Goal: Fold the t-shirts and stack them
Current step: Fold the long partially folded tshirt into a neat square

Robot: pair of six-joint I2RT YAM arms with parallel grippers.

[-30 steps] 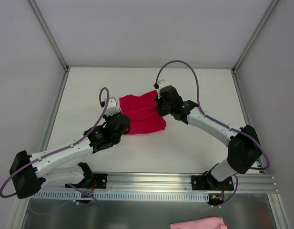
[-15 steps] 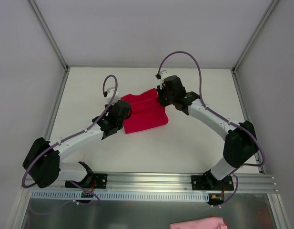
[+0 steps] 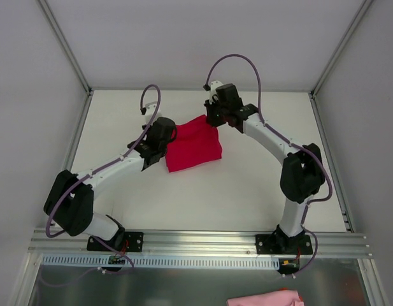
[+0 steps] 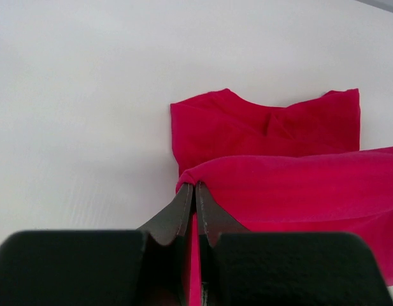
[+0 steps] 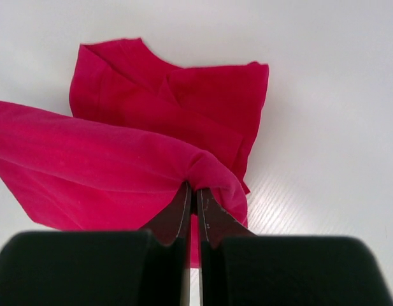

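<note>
A crimson t-shirt lies partly folded on the white table, between my two arms. My left gripper is shut on its left edge, and in the left wrist view a pinched fold of the t-shirt is lifted above the layer lying flat behind it. At the cloth's far right corner, my right gripper is shut on the cloth. The right wrist view has the closed jaws biting a raised fold of the t-shirt, with the collar end flat on the table beyond.
A pink cloth lies below the metal rail at the near edge. Grey walls enclose the white table on the left, far and right sides.
Both arms have reached farther toward the back of the table, carrying the gripped edge of the t-shirt over its lower layer. The cloth's outline has grown narrower and shifted back.
</note>
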